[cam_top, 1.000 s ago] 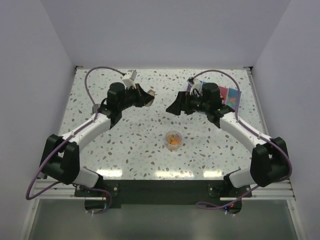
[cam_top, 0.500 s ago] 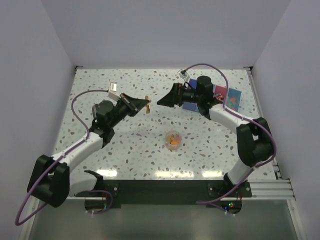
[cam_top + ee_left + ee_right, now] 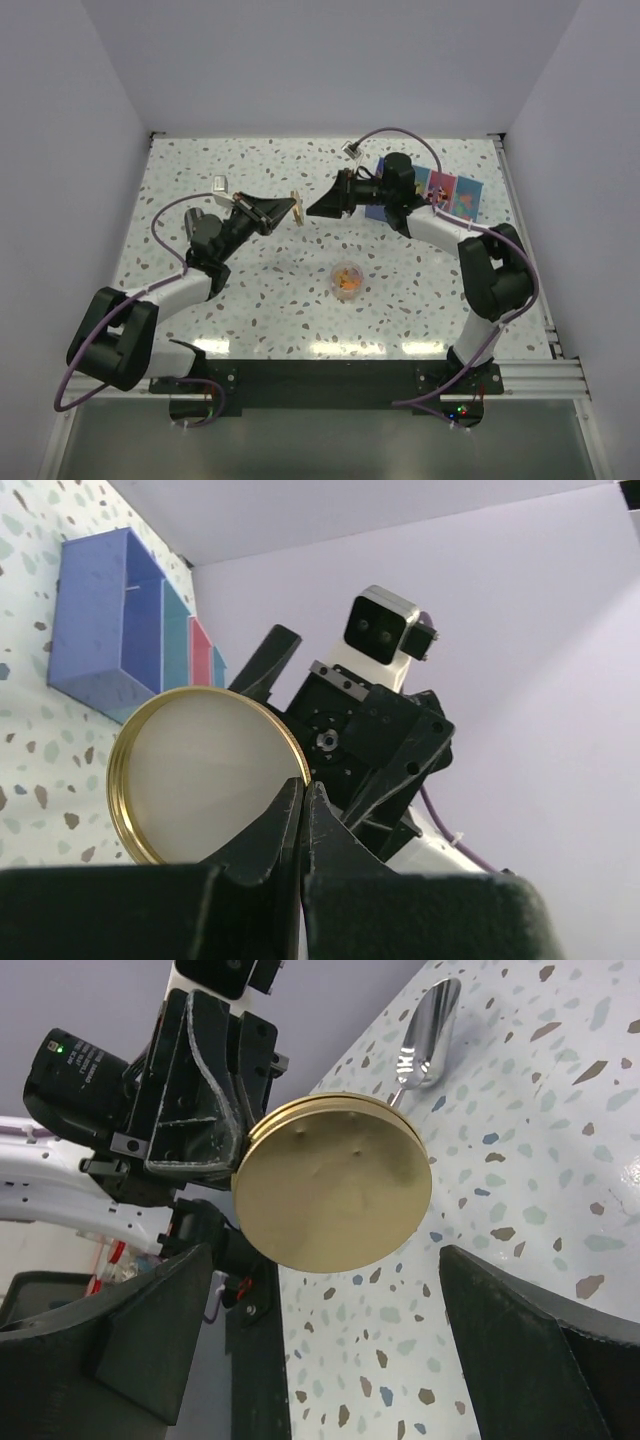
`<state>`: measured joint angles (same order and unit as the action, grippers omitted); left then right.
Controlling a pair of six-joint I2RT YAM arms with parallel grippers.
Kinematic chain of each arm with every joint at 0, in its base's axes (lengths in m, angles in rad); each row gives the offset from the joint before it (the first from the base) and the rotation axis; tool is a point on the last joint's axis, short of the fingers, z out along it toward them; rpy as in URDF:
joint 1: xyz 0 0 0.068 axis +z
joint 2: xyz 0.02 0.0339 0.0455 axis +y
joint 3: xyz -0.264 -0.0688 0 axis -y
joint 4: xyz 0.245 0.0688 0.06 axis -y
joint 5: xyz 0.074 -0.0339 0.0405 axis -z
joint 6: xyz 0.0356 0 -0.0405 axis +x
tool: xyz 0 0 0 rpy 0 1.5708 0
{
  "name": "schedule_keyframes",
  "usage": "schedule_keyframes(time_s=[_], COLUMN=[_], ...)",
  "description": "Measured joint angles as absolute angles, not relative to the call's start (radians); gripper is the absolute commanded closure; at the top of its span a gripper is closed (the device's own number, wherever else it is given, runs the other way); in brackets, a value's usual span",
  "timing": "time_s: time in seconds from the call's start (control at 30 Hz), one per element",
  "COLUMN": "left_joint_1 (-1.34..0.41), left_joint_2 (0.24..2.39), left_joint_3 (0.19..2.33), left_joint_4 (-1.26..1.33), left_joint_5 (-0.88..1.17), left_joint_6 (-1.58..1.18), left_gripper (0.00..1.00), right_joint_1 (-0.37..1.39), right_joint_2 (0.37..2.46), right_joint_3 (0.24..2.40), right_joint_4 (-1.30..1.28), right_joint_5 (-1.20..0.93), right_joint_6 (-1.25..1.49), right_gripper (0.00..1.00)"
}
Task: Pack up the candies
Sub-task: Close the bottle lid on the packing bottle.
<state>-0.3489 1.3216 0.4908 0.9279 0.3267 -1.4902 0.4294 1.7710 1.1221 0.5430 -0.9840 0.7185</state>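
Observation:
The candies (image 3: 347,282) are small orange sweets inside a little clear round jar (image 3: 347,268) that stands uncapped on the table's middle. My left gripper (image 3: 288,209) is shut on the rim of the jar's gold lid (image 3: 296,208), held on edge above the table. In the left wrist view the lid (image 3: 205,775) is pinched at its right edge by my gripper (image 3: 303,792). My right gripper (image 3: 322,205) is open and faces the lid from the right. In the right wrist view the lid (image 3: 335,1195) hangs just beyond my open right gripper (image 3: 328,1290), apart from both fingers.
A box of blue and pink compartments (image 3: 445,192) lies at the back right behind the right arm, and shows in the left wrist view (image 3: 115,630). A metal spoon (image 3: 430,1025) lies on the speckled table behind the lid.
The left arm has pulled back and turned, keeping the lid between the grippers. The right gripper has slid left toward the lid, its elbow swinging toward the back.

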Motion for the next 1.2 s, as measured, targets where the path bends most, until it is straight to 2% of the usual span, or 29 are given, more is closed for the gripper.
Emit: schedule_keyframes(time_s=[0.77,1.2], left_joint_1=[-0.346,-0.345], left_joint_2=[1.346,1.359], left_joint_3=[0.491,0.492], left_joint_4=[1.04,1.076], left_joint_5=[0.355,0.365], left_joint_6=[-1.535,-1.553], left_gripper=[1.0,1.0], right_joint_1=[0.456,0.466], right_joint_2=[1.861,1.877], right_joint_3=[1.235,1.217], right_joint_4=[0.564,0.771], right_joint_5=[-1.013,-1.024], right_joint_6=[0.715,0.828], right_gripper=[0.01,0.01])
